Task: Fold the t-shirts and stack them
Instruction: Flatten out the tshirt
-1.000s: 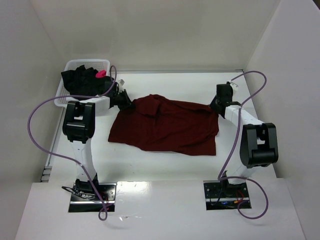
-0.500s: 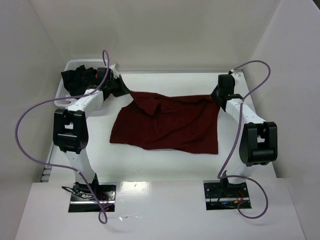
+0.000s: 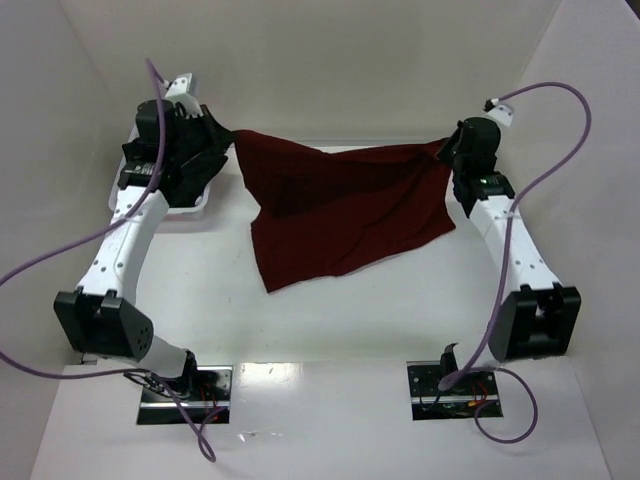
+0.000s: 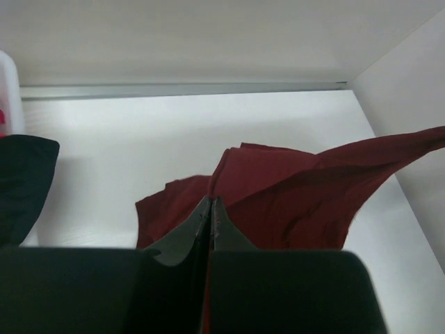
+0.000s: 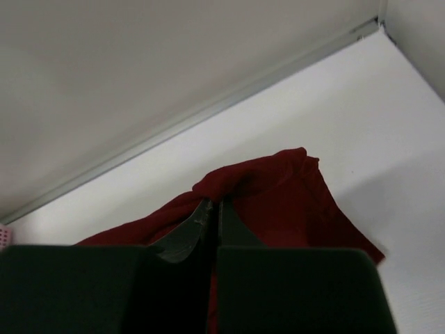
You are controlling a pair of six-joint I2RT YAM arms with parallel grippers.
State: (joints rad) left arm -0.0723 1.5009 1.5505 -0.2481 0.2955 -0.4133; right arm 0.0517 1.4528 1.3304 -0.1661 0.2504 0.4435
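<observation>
The maroon t-shirt (image 3: 335,205) hangs stretched in the air between both arms, its lower edge drooping toward the table. My left gripper (image 3: 232,143) is shut on its left upper corner, and in the left wrist view the cloth (image 4: 292,195) runs out from between the closed left gripper (image 4: 210,203). My right gripper (image 3: 447,152) is shut on the right upper corner; the right wrist view shows the shirt (image 5: 278,195) bunched over the closed right gripper (image 5: 214,203). The black t-shirt (image 4: 21,181) lies at the far left, mostly hidden behind my left arm in the top view.
The white mesh basket (image 3: 195,208) sits at the back left under my left arm. White walls close the table in at the back and both sides. Purple cables loop off both arms.
Both grippers have risen and moved toward the back wall, lifting the maroon shirt off the table and pulling it taut between them. The right gripper closed fully on its corner.
</observation>
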